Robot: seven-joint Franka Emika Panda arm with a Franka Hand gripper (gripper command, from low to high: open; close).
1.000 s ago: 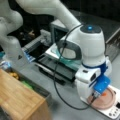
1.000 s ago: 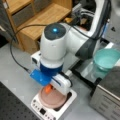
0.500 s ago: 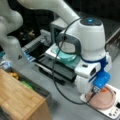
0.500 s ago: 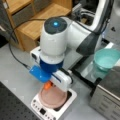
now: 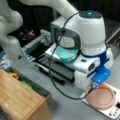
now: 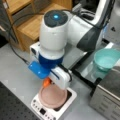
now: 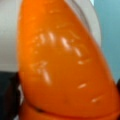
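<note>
- The gripper (image 6: 48, 81) is hanging low at the pink plate's (image 6: 52, 96) rim, mostly hidden under the arm's white head and the blue bracket (image 6: 38, 70)
- An orange thing (image 6: 46, 82), carrot-like, is showing right below that bracket, at the plate's edge toward a front view's left
- In a front view the same orange thing (image 5: 103, 86) is peeking out above the plate (image 5: 101, 98), under the blue bracket (image 5: 102, 75)
- In the wrist view the orange thing (image 7: 62, 62) is filling nearly the whole frame, glossy and tapered, sitting very close to the camera
- The fingers are closed on the orange thing
- The plate is lying on a white induction cooker, which is resting on the grey table (image 6: 17, 75)
- A teal bowl (image 6: 107, 60) is sitting well away from the plate, toward a front view's right and upward
- In a front view the teal bowl (image 5: 66, 53) is lying up and to the left of the plate, partly behind the arm
- A wooden shelf (image 6: 32, 25) is standing far from the plate toward a front view's top left
- A wooden box (image 5: 20, 100) is sitting well to the left of the plate in a front view
</note>
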